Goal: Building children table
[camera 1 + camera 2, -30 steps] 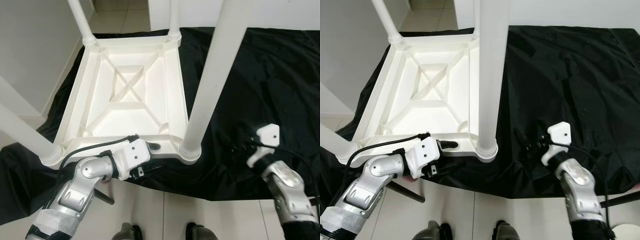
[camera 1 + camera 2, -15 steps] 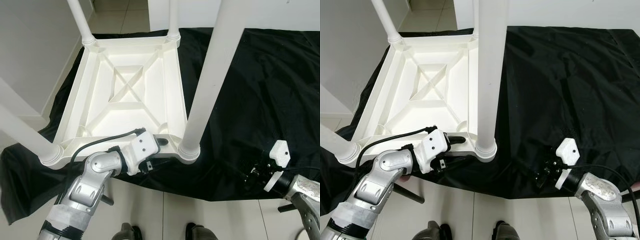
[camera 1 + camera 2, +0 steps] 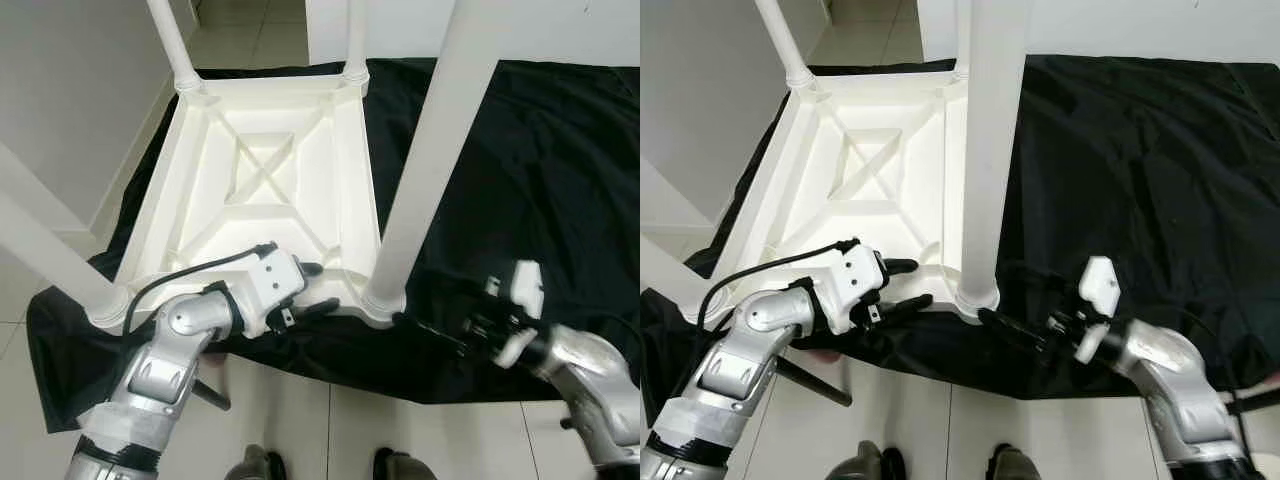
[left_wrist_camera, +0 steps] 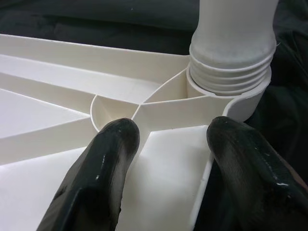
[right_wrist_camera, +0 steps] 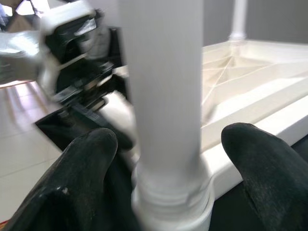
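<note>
White plastic table (image 3: 270,190) lay upside down on the black cloth (image 3: 540,170), legs up, so the sockets faced you. You had the left gripper (image 3: 312,287) at about 5 o'clock of the tabletop, fingers (image 4: 110,159) spread wide and straddling the near rim, apparently to steady the frame. Your right gripper (image 3: 1012,326) came in from 4 o'clock toward the near-right leg (image 3: 985,150), fingers (image 5: 260,154) wide open either side of its base, not touching. That leg stood in its corner socket; whether fully screwed home, I couldn't tell.
</note>
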You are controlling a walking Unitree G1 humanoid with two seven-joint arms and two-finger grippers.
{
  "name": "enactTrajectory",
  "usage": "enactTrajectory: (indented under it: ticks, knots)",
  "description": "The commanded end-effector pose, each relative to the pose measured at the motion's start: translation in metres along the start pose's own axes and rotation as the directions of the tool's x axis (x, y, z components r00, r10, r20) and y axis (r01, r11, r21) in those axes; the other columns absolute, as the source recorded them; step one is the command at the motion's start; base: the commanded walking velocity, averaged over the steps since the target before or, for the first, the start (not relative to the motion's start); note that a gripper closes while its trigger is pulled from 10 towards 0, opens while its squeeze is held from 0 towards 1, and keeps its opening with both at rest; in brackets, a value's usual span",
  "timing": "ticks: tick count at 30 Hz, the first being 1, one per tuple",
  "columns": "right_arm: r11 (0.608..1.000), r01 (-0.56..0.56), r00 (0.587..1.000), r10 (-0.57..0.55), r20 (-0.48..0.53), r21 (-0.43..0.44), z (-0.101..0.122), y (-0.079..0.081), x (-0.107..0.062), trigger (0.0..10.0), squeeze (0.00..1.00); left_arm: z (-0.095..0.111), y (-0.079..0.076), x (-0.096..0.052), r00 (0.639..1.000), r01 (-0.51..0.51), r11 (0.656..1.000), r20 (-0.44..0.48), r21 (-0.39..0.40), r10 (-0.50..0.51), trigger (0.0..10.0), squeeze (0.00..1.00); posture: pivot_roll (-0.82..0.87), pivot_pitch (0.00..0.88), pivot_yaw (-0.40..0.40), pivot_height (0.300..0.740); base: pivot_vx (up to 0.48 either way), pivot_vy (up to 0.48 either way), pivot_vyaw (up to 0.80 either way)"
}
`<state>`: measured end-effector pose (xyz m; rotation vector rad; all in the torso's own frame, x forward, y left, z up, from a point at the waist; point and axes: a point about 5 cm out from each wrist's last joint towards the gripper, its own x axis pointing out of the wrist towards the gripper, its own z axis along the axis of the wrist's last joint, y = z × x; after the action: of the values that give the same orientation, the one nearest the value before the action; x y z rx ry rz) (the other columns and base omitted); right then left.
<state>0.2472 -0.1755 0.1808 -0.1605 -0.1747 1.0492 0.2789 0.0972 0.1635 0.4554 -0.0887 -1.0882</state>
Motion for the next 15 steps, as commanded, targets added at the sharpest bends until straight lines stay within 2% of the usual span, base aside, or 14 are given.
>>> enactTrajectory:
  ticks: [1,4,6,8,10,15]
  knots:
    - [1.000,0.017,1.000,-0.017,-0.019,0.016,-0.006,0.001,0.004,10.0,0.00,-0.004,0.007,-0.004,0.987,-0.155,0.988,-0.028,0.006,0.155,10.0,0.00,-0.06,0.129,0.092,0.740,0.000,0.000,0.00]
    - [0.999,0.021,1.000,-0.021,0.004,0.032,-0.006,0.004,0.012,10.0,0.00,-0.004,0.008,-0.005,0.985,-0.171,0.985,-0.032,0.004,0.171,10.0,0.00,-0.06,0.130,0.085,0.740,0.000,0.000,0.00]
    - [0.999,0.047,0.999,-0.047,0.014,0.013,-0.010,0.006,0.026,10.0,0.00,-0.004,0.009,-0.007,0.980,-0.195,0.981,-0.032,-0.010,0.195,10.0,0.00,-0.06,0.132,0.076,0.740,0.000,0.000,0.00]
    - [0.999,0.047,0.999,-0.047,0.014,0.013,-0.010,0.006,0.026,10.0,0.00,-0.004,0.009,-0.007,0.980,-0.195,0.981,-0.032,-0.010,0.195,10.0,0.00,-0.06,0.132,0.076,0.740,0.000,0.000,0.00]
    - [0.996,0.086,0.994,-0.088,0.060,0.025,-0.010,0.007,0.043,10.0,0.00,-0.003,0.007,-0.007,0.978,-0.208,0.978,-0.027,-0.023,0.207,10.0,0.00,-0.06,0.132,0.068,0.740,0.000,0.000,0.00]
    - [0.982,0.181,0.979,-0.186,0.084,0.060,-0.014,0.003,0.059,10.0,0.00,0.000,0.001,0.000,0.973,-0.229,0.971,-0.020,-0.062,0.228,10.0,0.00,-0.06,0.134,0.060,0.740,0.000,0.000,0.00]
